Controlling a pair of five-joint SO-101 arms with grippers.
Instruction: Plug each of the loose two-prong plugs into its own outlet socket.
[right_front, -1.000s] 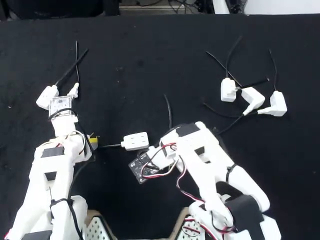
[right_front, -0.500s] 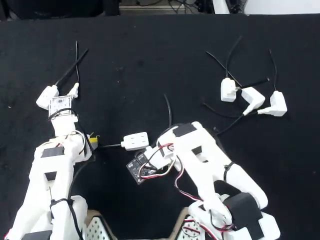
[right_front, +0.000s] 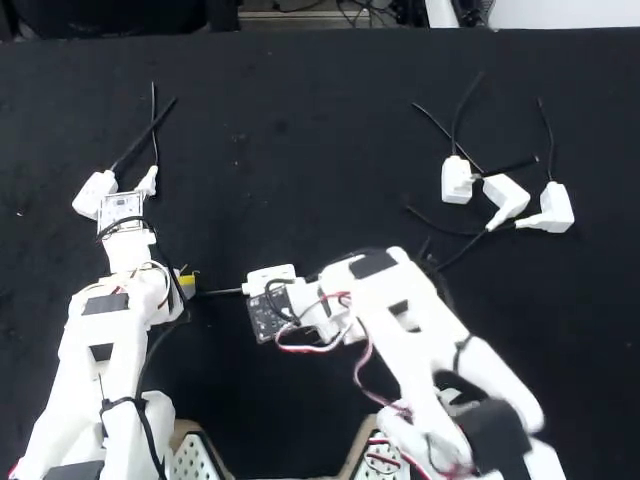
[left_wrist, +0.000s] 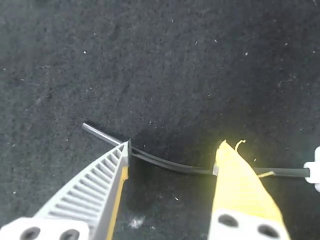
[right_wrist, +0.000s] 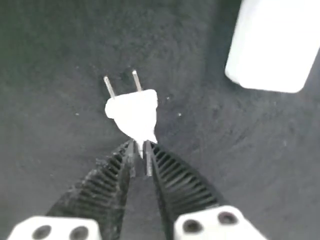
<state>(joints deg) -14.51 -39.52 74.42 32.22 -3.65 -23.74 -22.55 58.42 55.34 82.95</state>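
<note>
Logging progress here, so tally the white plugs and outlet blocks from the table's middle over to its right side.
Plugs in outlet blocks: 3
Held plug, in right gripper: 1
Outlet blocks: 4
Total: 8

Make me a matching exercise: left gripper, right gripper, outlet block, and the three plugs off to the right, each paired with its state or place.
1 left gripper
2 right gripper
3 outlet block
4 three plugs

A clustered, plugged into outlet blocks, cords attached
B shut on a white plug
C open, astride a black cable
D lying close to that white plug

Pairs: 1-C, 2-B, 3-D, 4-A
</note>
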